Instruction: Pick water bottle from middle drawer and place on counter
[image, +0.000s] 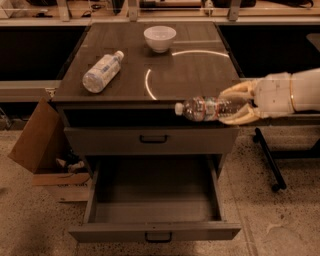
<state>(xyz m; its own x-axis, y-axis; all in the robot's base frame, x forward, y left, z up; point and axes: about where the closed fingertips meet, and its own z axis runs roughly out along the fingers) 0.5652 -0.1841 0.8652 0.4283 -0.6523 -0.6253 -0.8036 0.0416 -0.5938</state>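
The water bottle (207, 108), small and clear with a white cap and a red-and-white label, lies sideways in the air, cap pointing left, at the counter's front right edge. My gripper (235, 106) comes in from the right and is shut on the bottle's base end. The middle drawer (155, 231) is pulled out wide below, grey inside, with nothing visible in it. The counter (190, 75) is a glossy dark wood-grain top with a bright curved reflection.
A bigger bottle with a pale label (101, 72) lies on the counter's left side. A white bowl (160, 38) stands at the back middle. A closed drawer (152, 139) sits above the open one. A cardboard box (42, 150) stands at the left, a black stand leg (267, 157) at the right.
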